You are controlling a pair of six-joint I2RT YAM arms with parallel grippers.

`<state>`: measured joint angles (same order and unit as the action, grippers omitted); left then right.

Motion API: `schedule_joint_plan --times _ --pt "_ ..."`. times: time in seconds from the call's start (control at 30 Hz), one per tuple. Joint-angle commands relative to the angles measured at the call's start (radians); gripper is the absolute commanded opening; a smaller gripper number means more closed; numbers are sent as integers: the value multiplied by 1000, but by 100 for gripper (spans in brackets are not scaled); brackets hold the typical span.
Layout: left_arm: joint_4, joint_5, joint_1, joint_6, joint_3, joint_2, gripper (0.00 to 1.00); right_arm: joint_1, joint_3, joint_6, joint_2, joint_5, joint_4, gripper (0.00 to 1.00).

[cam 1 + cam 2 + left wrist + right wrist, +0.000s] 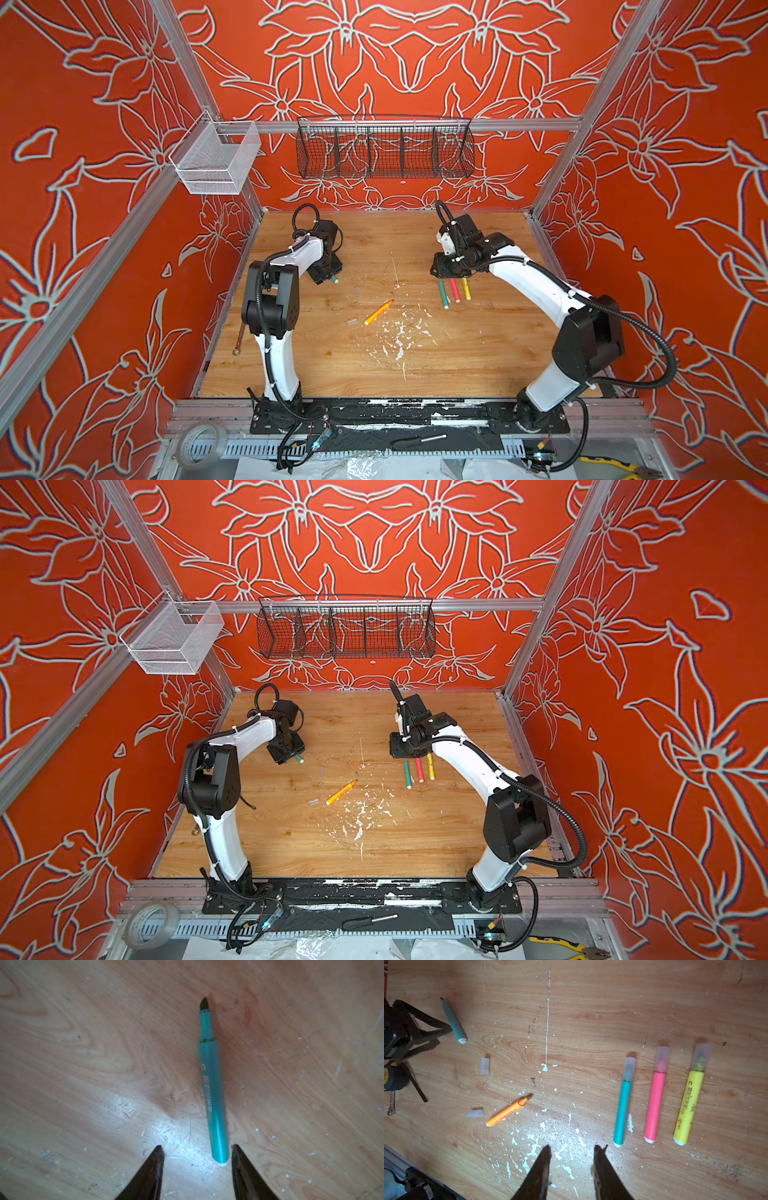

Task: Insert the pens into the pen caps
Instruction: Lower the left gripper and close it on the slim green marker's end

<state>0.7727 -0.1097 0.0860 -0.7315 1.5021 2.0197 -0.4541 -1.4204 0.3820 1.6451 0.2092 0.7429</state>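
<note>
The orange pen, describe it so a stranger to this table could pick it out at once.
On the wooden table, look near the middle, just left of the white paint flecks. The orange pen lies slanted there, a clear cap beside its butt end. It is the only orange one, bare-tipped, unlike the three capped pens further right.

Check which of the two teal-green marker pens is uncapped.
The teal-green pen by the left gripper: bare dark tip. The second teal-green pen, beside the pink pen, wears a clear cap.
</note>
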Motion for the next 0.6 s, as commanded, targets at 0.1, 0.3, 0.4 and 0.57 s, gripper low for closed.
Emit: schedule_joint_plan --times 0.1,0.3,0.4,0.57 --pt "92 28 16 30 56 41 45 -6 24 14 -44 16 -25 37" --pt "111 -33 46 50 69 39 46 -5 27 11 -52 16 -23 37" --pt "105 -39 44 33 47 42 46 -6 27 9 -57 16 -22 37" --pt "81 -33 39 16 8 44 46 -5 36 12 -63 18 -28 37"
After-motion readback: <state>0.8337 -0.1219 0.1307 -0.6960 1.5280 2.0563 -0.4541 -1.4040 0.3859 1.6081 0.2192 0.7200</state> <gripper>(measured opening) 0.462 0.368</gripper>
